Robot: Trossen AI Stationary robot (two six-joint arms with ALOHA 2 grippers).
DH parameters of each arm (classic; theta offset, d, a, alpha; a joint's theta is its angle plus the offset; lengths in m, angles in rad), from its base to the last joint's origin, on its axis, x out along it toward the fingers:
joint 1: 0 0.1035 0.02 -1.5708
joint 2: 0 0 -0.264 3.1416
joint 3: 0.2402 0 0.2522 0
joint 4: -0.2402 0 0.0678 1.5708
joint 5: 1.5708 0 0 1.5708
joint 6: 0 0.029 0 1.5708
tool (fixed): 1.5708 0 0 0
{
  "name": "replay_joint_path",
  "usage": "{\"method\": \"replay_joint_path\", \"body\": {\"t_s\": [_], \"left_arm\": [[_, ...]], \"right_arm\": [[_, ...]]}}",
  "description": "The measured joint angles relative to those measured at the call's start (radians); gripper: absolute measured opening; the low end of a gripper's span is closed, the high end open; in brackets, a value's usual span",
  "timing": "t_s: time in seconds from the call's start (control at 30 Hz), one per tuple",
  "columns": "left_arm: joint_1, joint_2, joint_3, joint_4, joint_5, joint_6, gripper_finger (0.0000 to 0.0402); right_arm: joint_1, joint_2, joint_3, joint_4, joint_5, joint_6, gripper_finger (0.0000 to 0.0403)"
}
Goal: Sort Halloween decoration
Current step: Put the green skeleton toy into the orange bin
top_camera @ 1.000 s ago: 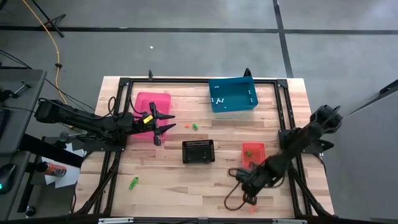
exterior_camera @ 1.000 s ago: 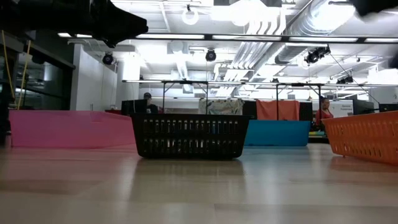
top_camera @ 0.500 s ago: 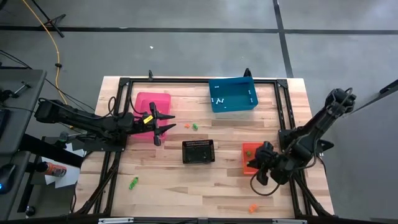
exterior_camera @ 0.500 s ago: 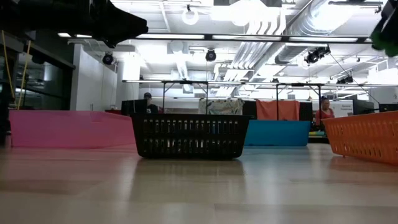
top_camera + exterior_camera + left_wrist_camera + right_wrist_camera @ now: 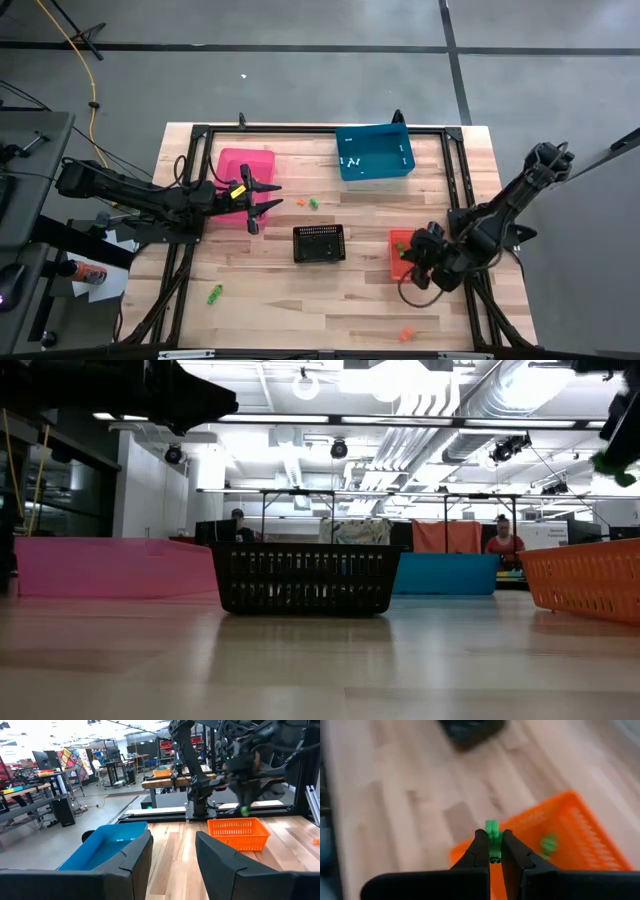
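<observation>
On the pale wooden table (image 5: 300, 290), the right hand (image 5: 491, 851) pinches a small green trinket (image 5: 492, 828) above the orange mesh bin (image 5: 560, 835). The left hand (image 5: 262, 197) hovers spread beside the pink plastic bin (image 5: 240, 165).

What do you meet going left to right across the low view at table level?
Pink bin → black basket → blue bin → orange basket.

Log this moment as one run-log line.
right gripper: shut on green trinket, above orange bin | left gripper: open, by pink bin
</observation>
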Motion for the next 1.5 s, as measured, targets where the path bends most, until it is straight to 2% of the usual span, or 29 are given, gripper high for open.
{"method": "replay_joint_path", "body": {"t_s": [0.17, 0.33, 0.5, 0.7, 0.77, 0.87, 0.97, 1.2, 1.37, 1.5], "left_arm": [[0.0, 0.0, 0.0, 0.007, 0.0, 0.0, 0.014], [0.0, 0.0, 0.0, 0.008, 0.0, 0.001, 0.014], [0.0, 0.0, 0.0, 0.008, -0.001, 0.001, 0.014], [0.0, 0.0, 0.0, 0.008, -0.001, 0.001, 0.014], [0.0, 0.0, 0.0, 0.008, -0.002, 0.0, 0.014], [0.0, 0.0, 0.0, 0.008, -0.002, 0.001, 0.014], [0.0, 0.0, 0.0, 0.004, -0.002, 0.0, 0.014], [0.0, 0.0, 0.0, 0.004, -0.002, -0.022, 0.014], [0.0, 0.0, 0.0, 0.002, -0.002, -0.031, 0.014], [0.0, 0.0, 0.0, -0.004, -0.002, -0.03, 0.014]], "right_arm": [[-0.078, 0.0, 0.0, -0.123, -0.07, 0.114, 0.0003], [-0.143, 0.002, 0.0, -0.119, -0.13, 0.168, 0.0024], [-0.206, 0.002, 0.0, -0.102, -0.248, 0.174, 0.0085], [-0.266, 0.002, 0.0, -0.102, -0.278, 0.128, 0.0178], [-0.285, 0.002, 0.0, -0.101, -0.34, 0.113, 0.0198], [-0.304, 0.002, 0.0, -0.084, -0.496, 0.121, 0.0211], [-0.276, 0.002, 0.0, 0.02, -0.566, 0.187, 0.0211], [-0.113, 0.064, 0.0, 0.391, -0.577, 0.538, 0.021], [0.028, 0.235, 0.001, 0.498, -0.686, 0.87, 0.021], [0.079, 0.399, 0.007, 0.573, -0.828, 1.031, 0.021]]}}
